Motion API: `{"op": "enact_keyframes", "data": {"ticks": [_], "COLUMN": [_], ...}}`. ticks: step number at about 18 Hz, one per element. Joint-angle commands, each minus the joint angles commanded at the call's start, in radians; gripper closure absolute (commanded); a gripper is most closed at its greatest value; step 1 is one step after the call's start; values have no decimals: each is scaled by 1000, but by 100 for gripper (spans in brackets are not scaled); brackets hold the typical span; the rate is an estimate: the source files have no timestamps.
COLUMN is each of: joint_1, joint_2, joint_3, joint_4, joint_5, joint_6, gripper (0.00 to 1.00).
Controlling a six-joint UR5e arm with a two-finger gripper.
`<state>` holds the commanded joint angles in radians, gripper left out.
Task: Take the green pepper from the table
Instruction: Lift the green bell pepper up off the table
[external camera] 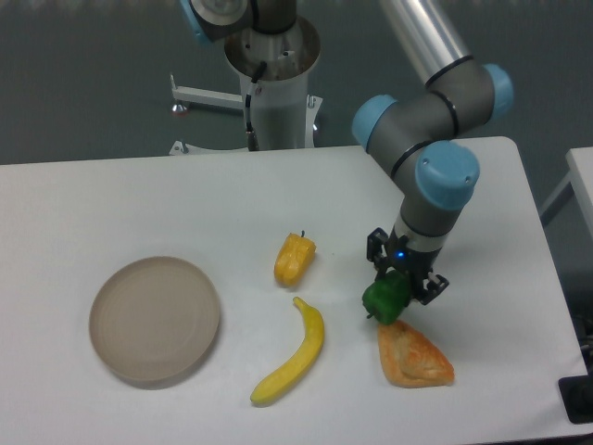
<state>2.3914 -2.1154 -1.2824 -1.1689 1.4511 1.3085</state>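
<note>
The green pepper (384,299) is a small glossy dark-green lump at the right of the white table (139,204). My gripper (397,290) points down right over it, with its black fingers on either side of the pepper's top. The fingers look closed on it. I cannot tell whether the pepper rests on the table or hangs above it. In the picture its lower edge is close to the pastry below it.
A yellow-orange pepper (294,259) lies to the left of the gripper. A banana (292,355) lies below it. An orange pastry (413,356) sits under the green pepper. A round beige plate (155,319) is at the left. The arm's base (273,83) stands behind the table.
</note>
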Motion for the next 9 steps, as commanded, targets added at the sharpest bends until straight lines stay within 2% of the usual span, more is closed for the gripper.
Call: {"op": "enact_keyframes", "data": {"ticks": [9], "joint_1": [11], "joint_2": [6], "joint_3": [14], "joint_4": [3], "joint_5": [29], "joint_6": [0], "gripper": [41]}}
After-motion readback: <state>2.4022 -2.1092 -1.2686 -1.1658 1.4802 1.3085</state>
